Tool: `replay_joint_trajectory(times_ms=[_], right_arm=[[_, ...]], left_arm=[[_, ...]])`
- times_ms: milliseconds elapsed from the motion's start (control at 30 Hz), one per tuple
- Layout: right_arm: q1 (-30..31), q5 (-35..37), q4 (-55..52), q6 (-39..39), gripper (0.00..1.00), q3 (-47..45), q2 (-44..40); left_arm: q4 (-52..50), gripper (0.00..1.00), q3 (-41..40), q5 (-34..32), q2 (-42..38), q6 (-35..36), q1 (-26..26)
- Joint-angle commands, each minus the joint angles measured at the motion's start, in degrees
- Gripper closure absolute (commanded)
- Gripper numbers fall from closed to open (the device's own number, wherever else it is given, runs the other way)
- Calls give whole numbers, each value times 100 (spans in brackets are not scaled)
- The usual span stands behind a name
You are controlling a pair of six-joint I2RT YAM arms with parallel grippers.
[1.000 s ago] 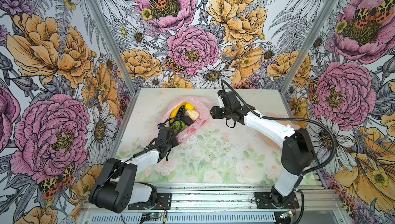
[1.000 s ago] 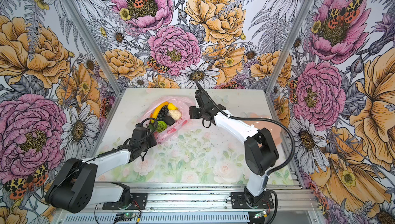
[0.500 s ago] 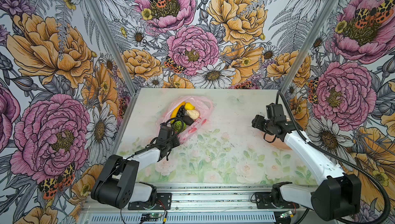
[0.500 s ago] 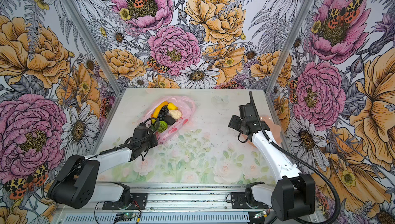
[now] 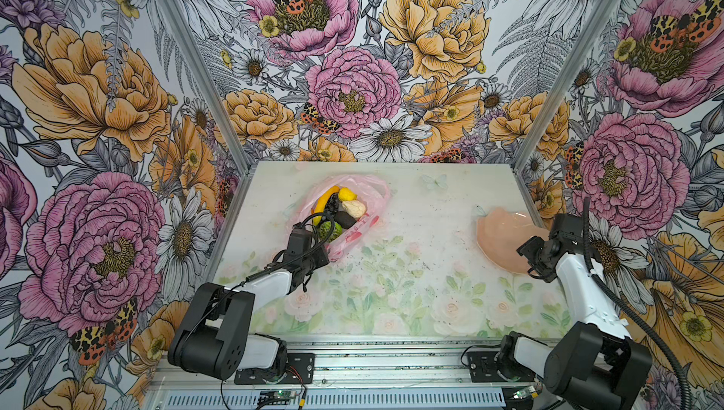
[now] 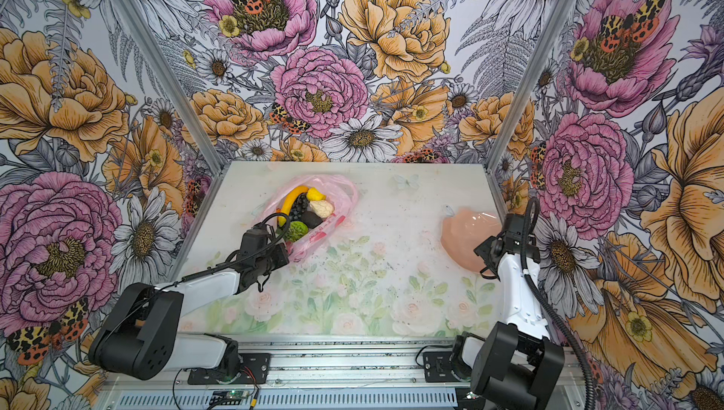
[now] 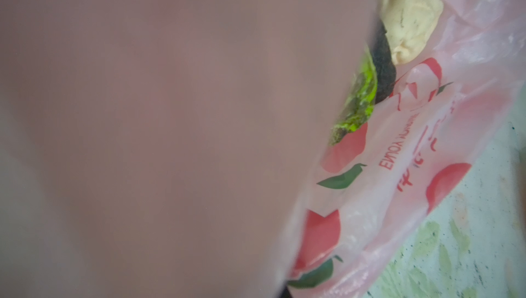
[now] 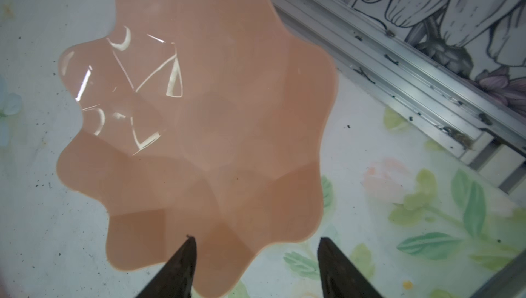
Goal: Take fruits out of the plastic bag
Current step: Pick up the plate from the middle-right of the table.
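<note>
Above peach dish point(image 8: 227, 97), wrist view alone shows right claw point(image 8: 256, 265) spread empty, left claw point(image 5: 322, 248) pinching bag point(image 5: 370, 192)

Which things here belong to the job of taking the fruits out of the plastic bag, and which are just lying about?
Belongs to the job: plastic bag; banana; lemon; pear; grape bunch; avocado; lime-green ball, all in the bag.

Lying about: nothing; the job also uses the peach scalloped dish, below the open right gripper.
</note>
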Motion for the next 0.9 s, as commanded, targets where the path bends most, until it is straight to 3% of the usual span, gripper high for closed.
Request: replay_joint_trajectory(times_ms=[0, 400, 867], right_arm=[[-363, -43, -23, -83, 31, -140, 136], [-499, -744, 1343, 201, 34, -898, 529], [-495, -1102, 1812, 270, 71, -1091, 673]], left_arm=[[234, 100, -39, 219, -94, 42, 80], [419, 100, -66, 343, 14, 46, 115], [544, 100, -92, 420, 76, 75, 125]])
